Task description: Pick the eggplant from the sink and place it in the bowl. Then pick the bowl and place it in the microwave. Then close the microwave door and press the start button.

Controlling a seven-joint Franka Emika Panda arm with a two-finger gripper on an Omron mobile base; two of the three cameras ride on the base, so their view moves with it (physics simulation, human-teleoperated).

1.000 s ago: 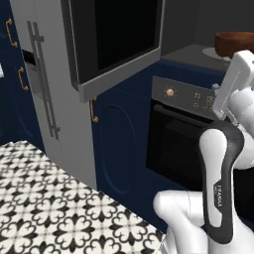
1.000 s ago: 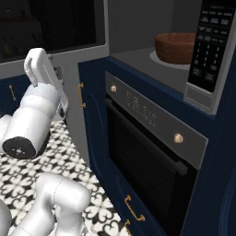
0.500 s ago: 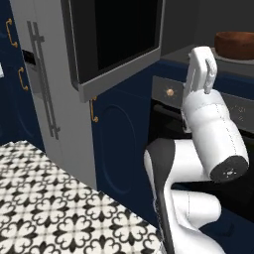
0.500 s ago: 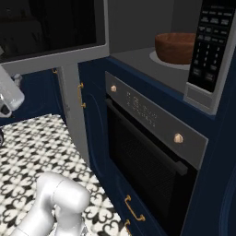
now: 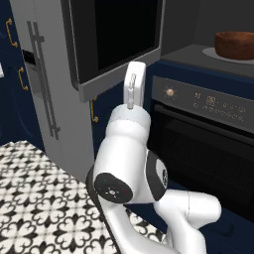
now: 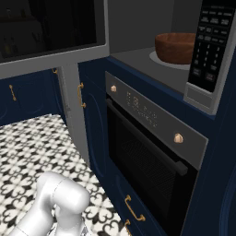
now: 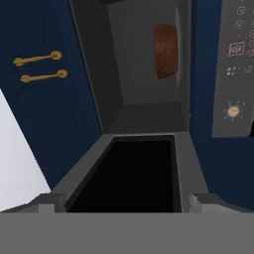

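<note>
Swinging leftward across the left base view since a second ago, my arm now stands in front of the open microwave door (image 5: 116,47), its white hand raised just below the door's lower grey edge; the bowl, door and oven hold their places in that view.

Reddish-brown and glossy, the bowl (image 6: 176,47) sits inside the microwave (image 6: 138,27) on a pale round plate (image 6: 162,60) on the cavity floor. Whether the eggplant lies inside the bowl I cannot tell, as its inside is hidden from every view. To the bowl's right in the right base view stands the microwave's control panel (image 6: 210,50) with its rows of small buttons.

My gripper (image 7: 124,201) faces the door, with the two light grey tips set wide apart and nothing between them. In the hand view the door's black glass spreads between the tips, framed in grey steel, and beyond it the bowl shows rolled on its side by the camera's tilt.

Below the microwave is a black oven (image 5: 203,144) with a brass knob (image 5: 170,92), a digital display and a horizontal handle. Navy cabinets (image 6: 32,94) with brass pulls flank it, and a black-and-white patterned floor (image 5: 34,203) lies underneath.
</note>
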